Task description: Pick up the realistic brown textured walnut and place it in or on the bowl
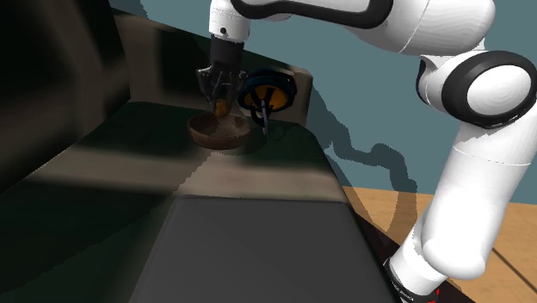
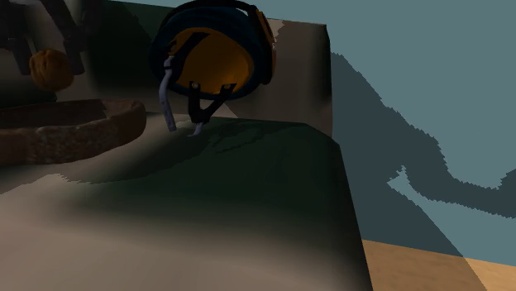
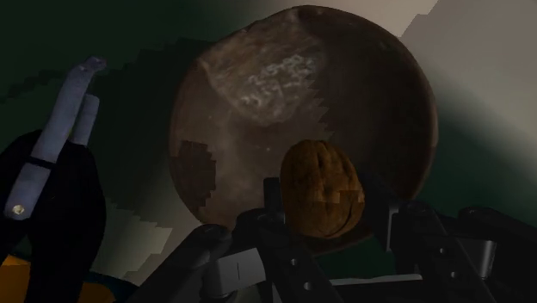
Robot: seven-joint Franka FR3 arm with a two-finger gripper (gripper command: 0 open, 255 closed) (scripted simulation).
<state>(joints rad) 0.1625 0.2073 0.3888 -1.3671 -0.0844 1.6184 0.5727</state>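
a white robot arm reaches over a dark desk (image 1: 258, 224) with its black gripper (image 1: 222, 96) pointing down above a shallow brown bowl (image 1: 200, 131). the gripper is clenched on a brown, wrinkled walnut (image 1: 222, 107), which hangs in the air between the two fingers, above the bowl and not touching it.

from the wrist view the walnut (image 3: 321, 188) sits between the fingers of the gripper (image 3: 337, 211), over the part of the bowl (image 3: 258, 86) nearest the gripper's side rather than over its middle. the second exterior view shows the walnut (image 2: 51, 69) clear of the bowl's rim (image 2: 99, 116), with a gap of air below it.

just beside the bowl lies a black-and-orange helmet-like object (image 2: 211, 50) with pale straps trailing onto the desk (what it is exactly is hard to tell).

judged from here, the main risk is the drop. the bowl looks shallow and the walnut is round and hard, so letting go from this height, and off-centre, could make it bounce or roll over the low rim onto the desk. lowering too far could knock the fingers against the rim and shove the bowl towards the helmet-like object.
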